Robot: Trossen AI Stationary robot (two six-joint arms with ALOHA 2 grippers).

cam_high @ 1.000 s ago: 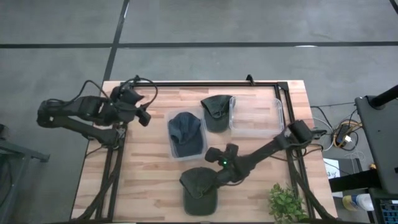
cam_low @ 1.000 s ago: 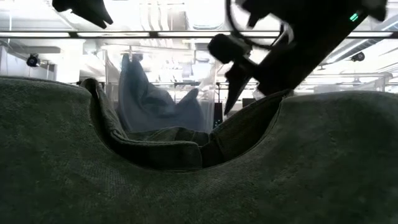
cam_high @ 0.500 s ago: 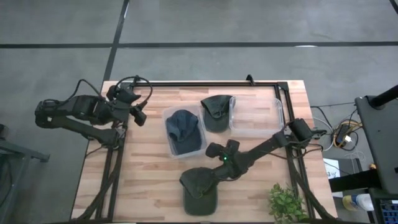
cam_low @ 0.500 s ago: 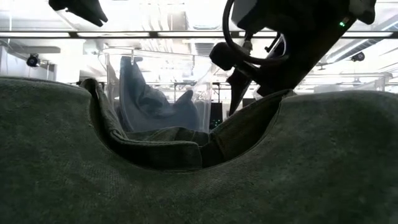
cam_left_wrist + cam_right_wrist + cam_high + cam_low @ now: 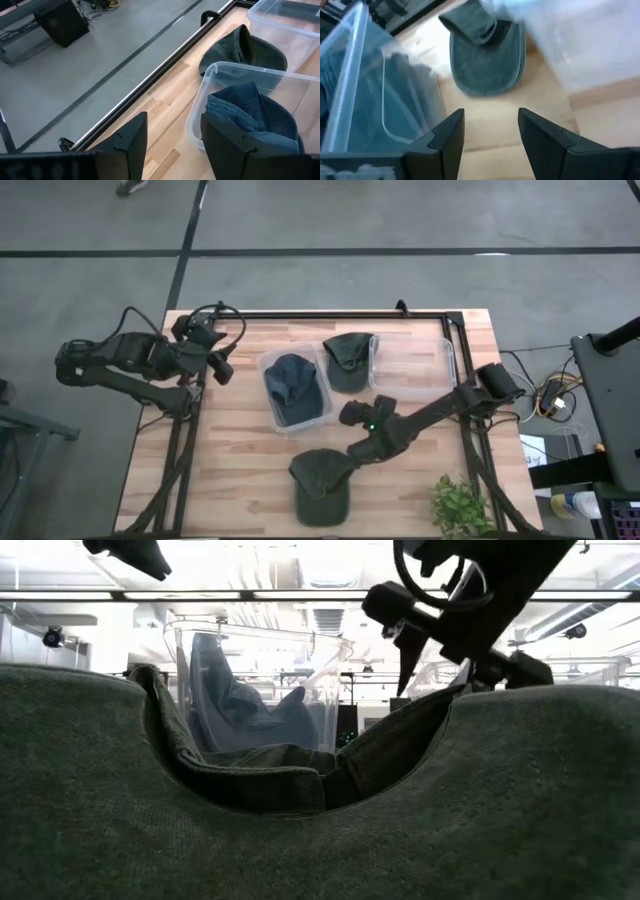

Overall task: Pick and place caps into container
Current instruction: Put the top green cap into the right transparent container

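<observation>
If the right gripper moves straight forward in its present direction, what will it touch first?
Probably the green cap lying between the two clear boxes: it sits straight ahead of the open right gripper, beyond bare wood. Depth is hard to judge.

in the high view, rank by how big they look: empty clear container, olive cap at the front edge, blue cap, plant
1. empty clear container
2. olive cap at the front edge
3. blue cap, close to the olive one, partly crumpled in its bin, so unsure
4. plant, cut off by the frame

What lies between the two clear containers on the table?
A dark olive-green cap lies between the container with the blue cap and the empty container, in the high view.
</observation>
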